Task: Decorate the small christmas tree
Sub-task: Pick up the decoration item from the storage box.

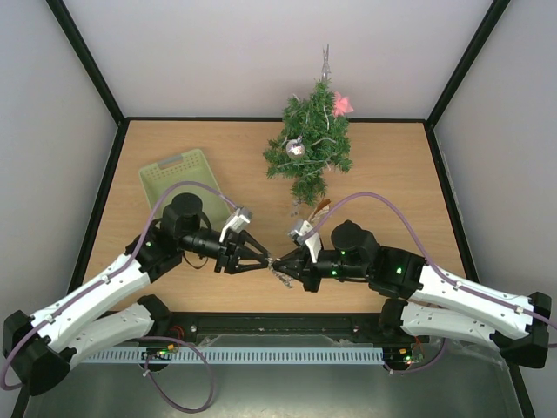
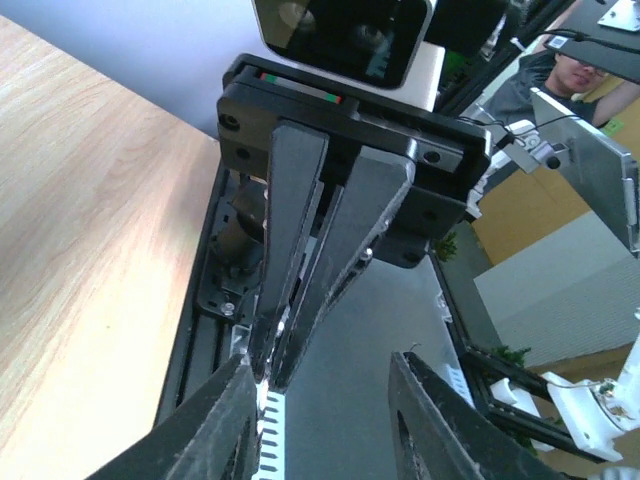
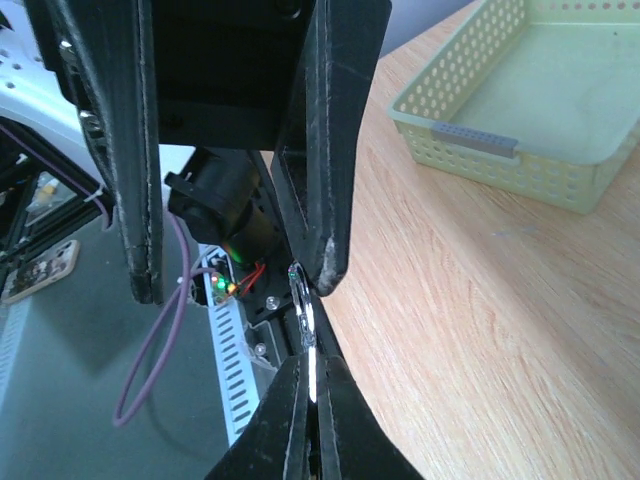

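Silvery metal, thin and looped: one small ornament, pinched at its lower end between the pressed-together fingers of the right gripper and held low over the near middle of the table; its full shape is too small to tell. Left gripper: fingers spread with nothing between them, facing the right gripper tip to tip, one fingertip just beside the loop. Step in hand, by judgement: passing or re-gripping the ornament between the two grippers before it goes to the tree. Handling note: back the spread fingers away from the free upper end of the loop while the right gripper keeps hold and takes it to the tree. Keep the loop upright so it can later hook over a branch, and avoid twisting, since so thin a wire would likely bend or slip. Small christmas tree: conical, bushy dark green needle branches, standing at the far side of the table, right of centre, well apart from both grippers. It carries a pink ornament upper right, a shiny silver ball on its left flank and a slim silver topper. Basket: pale green perforated plastic, rectangular, far left. Table: smooth pale wood grain. Gripper fingers: matte black, flat, tapered.
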Controlling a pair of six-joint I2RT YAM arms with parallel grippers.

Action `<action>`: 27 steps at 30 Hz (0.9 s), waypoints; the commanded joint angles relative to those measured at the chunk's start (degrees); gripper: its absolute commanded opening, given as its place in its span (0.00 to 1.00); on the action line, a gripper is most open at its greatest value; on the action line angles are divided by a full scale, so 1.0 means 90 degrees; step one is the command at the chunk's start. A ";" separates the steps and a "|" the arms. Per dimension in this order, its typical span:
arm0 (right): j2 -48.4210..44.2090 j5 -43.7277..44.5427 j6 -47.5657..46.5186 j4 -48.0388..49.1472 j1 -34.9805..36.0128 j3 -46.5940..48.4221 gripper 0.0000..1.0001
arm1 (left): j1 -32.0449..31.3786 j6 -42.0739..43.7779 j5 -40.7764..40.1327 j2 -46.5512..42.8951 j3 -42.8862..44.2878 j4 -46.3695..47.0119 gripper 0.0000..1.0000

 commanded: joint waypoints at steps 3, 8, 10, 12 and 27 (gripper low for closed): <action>-0.0229 -0.0383 0.0046 0.0313 0.0020 -0.0037 0.02 | -0.0047 0.0102 0.0459 -0.0228 -0.0177 0.0293 0.29; -0.0182 -0.0483 0.0081 0.0399 0.0020 -0.0056 0.02 | -0.0062 0.0240 0.0298 -0.0257 -0.0195 0.0219 0.23; -0.0176 -0.0537 0.0127 0.0457 0.0022 -0.0087 0.02 | -0.0061 0.0237 0.0315 -0.0215 -0.0207 0.0223 0.22; -0.0198 -0.0563 0.0157 0.0550 0.0025 -0.0130 0.02 | -0.0057 0.0251 0.0323 -0.0206 -0.0226 0.0239 0.15; -0.1504 0.0842 0.1058 0.1477 0.0023 -0.0892 0.35 | -0.0043 -0.0293 -0.0598 -0.0472 -0.0227 0.1070 0.02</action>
